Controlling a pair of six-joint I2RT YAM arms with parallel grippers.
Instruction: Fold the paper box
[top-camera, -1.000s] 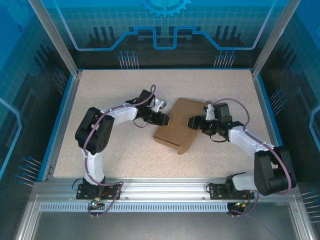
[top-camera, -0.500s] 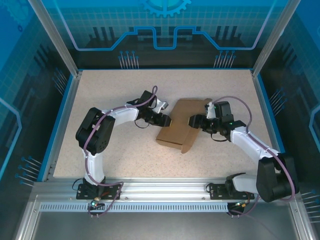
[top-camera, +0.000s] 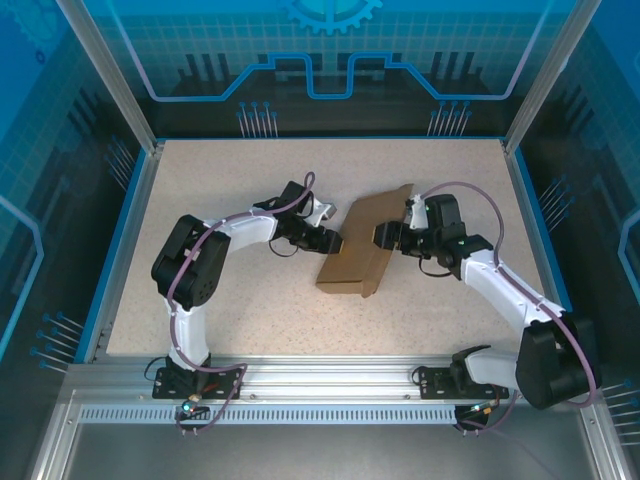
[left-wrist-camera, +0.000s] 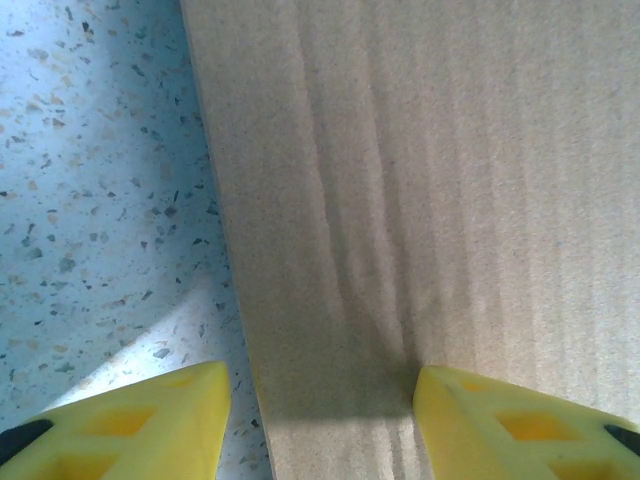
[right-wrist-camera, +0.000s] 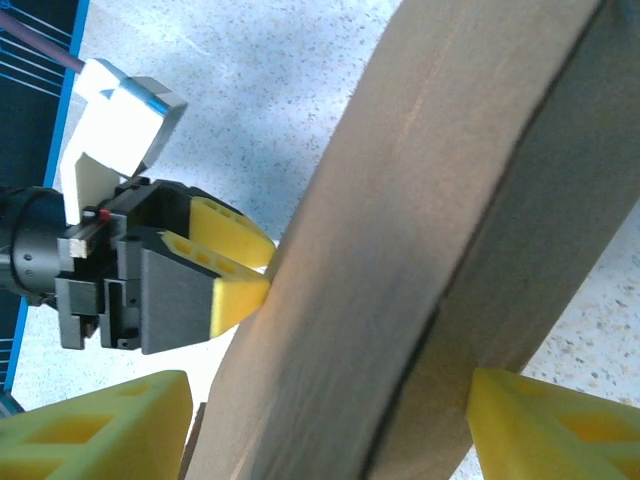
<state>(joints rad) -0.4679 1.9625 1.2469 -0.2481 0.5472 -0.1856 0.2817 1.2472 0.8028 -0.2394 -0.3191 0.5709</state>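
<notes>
Paper box (top-camera: 362, 247): plain brown, unprinted; long axis diagonal, near-left to far-right. Left gripper (top-camera: 335, 243) and right gripper (top-camera: 381, 238) each straddle its edges, jaws spread.

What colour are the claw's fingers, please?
Yellow fingers, clearest in the left wrist view, beside the brown box.

paper box (top-camera: 362, 245): plain brown corrugated cardboard, partly folded, near table centre, slightly toward 3 o'clock. Long axis runs from about 1 o'clock to 7 o'clock in the top view. One broad panel is tilted up off the surface, with a narrower strip folded along its 4 o'clock side. Left wrist view shows faint flute lines and a shallow crease (left-wrist-camera: 380, 280). Right wrist view shows two layers with a dark seam (right-wrist-camera: 470, 270).
</notes>
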